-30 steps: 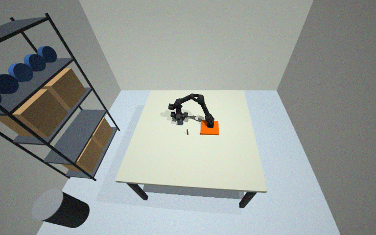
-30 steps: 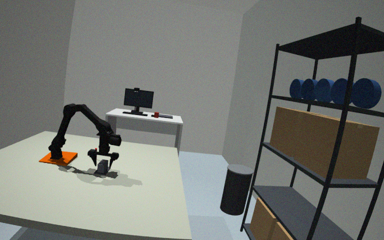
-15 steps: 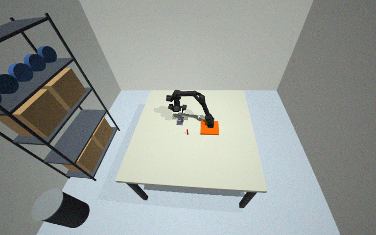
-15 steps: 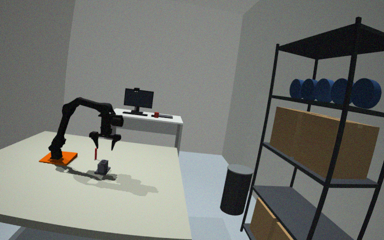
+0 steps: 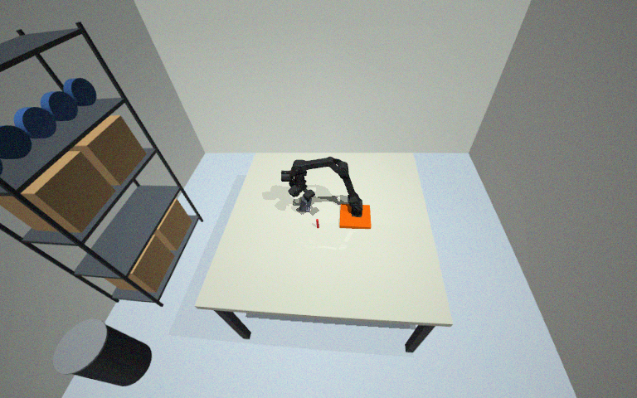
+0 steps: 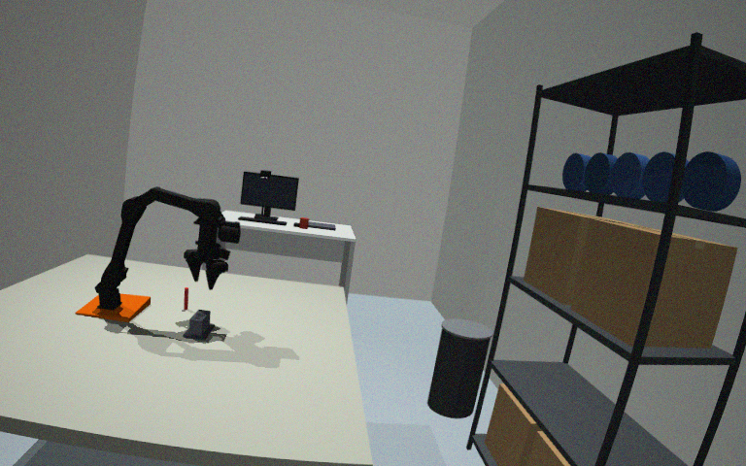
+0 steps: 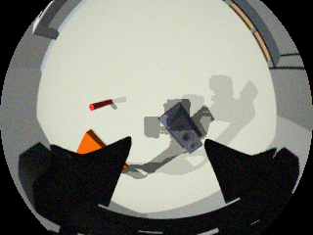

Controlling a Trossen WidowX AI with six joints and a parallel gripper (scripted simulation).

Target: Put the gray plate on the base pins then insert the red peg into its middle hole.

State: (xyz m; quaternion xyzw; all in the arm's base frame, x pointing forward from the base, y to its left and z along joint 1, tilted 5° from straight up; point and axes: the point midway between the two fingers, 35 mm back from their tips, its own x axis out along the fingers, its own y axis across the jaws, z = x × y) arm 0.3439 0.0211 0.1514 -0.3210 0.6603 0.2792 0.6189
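Note:
My gripper (image 6: pixel 203 282) (image 7: pixel 170 143) is open, fingers wide apart with nothing between them. It hangs above the gray plate (image 6: pixel 200 319) (image 7: pixel 182 135), well clear of it. The plate is on the dark base (image 6: pixel 195 337) on the table. Round holes show toward its near end in the wrist view, while its far part is darker. It looks slanted, but I cannot tell for certain whether it lies flat; the pins do not show clearly. The red peg (image 5: pixel 317 224) (image 6: pixel 186 298) (image 7: pixel 102 105) stands upright on the table, apart from plate and base.
The arm's orange mounting slab (image 5: pixel 346 222) (image 6: pixel 137 302) (image 7: pixel 88 142) lies on the table (image 5: pixel 323 276) (image 6: pixel 275 395) near the peg. A shelf rack (image 5: pixel 114 107) (image 6: pixel 511 238) and a dark bin (image 5: pixel 124 355) (image 6: pixel 458 371) stand on the floor beyond the table. A white desk (image 6: pixel 335 233) stands behind.

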